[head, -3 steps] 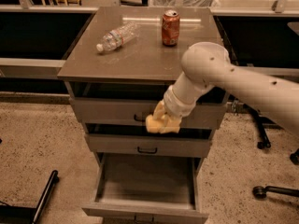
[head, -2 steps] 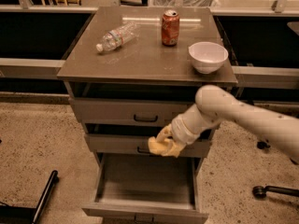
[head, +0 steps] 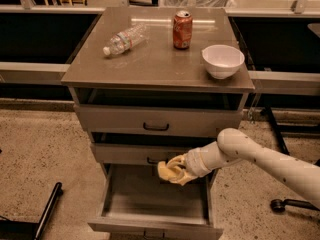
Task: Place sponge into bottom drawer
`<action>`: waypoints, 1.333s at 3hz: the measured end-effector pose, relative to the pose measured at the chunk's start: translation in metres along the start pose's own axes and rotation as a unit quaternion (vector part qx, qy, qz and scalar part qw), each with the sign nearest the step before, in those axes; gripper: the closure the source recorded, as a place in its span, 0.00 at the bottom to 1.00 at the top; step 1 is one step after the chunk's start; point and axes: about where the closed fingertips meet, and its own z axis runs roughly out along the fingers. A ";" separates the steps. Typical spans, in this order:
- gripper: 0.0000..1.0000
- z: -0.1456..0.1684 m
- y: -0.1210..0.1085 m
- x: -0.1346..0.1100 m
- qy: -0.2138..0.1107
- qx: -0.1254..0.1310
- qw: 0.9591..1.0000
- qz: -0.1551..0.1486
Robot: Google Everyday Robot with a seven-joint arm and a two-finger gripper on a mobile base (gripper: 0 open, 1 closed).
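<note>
Camera view shows the gripper (head: 182, 170) clenched on the sponge (head: 167, 170), hovering over the back of the pulled-out bottom drawer (head: 150, 227). Held there, a release should drop it inside.

Speckled tan floor (head: 40, 149), dark benches (head: 35, 44), perhaps chair base (head: 287, 204)

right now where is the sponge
In the camera view, the sponge is held in the tool, low centre, just above the open bottom drawer, below the middle drawer.
</note>
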 end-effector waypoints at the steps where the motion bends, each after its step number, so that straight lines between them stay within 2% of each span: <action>1: 1.00 0.000 0.000 0.000 0.000 0.000 1.000 0.001; 2: 1.00 0.011 0.007 0.040 -0.007 0.011 1.000 0.025; 3: 1.00 0.032 0.029 0.105 -0.016 0.024 0.999 0.043; 4: 1.00 0.060 0.051 0.152 -0.038 0.030 0.998 0.043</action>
